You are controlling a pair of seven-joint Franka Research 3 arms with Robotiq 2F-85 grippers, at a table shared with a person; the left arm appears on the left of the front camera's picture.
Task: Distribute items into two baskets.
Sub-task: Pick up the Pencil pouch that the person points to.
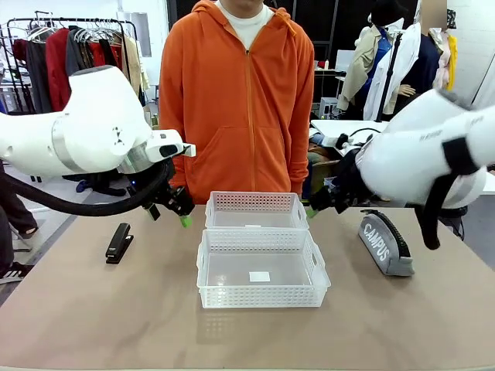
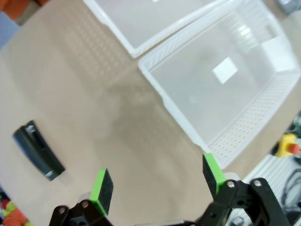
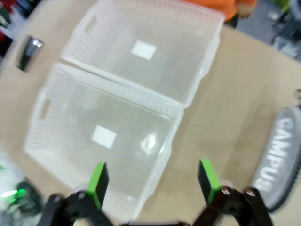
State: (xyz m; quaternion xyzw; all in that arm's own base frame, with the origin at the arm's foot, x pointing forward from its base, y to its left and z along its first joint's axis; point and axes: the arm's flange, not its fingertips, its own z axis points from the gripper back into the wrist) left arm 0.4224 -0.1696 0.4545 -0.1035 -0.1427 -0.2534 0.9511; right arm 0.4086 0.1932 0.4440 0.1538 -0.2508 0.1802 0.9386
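**While sorting waits: stock on hand**

Since the left gripper (image 2: 157,181) and right gripper (image 3: 153,181) both hang spread and empty, we list: stapler (image 1: 118,243) at nine o'clock of the near basket (image 1: 263,300), pouch (image 1: 385,243) at three. We advise descending square, jaws straddling each item's narrow width.
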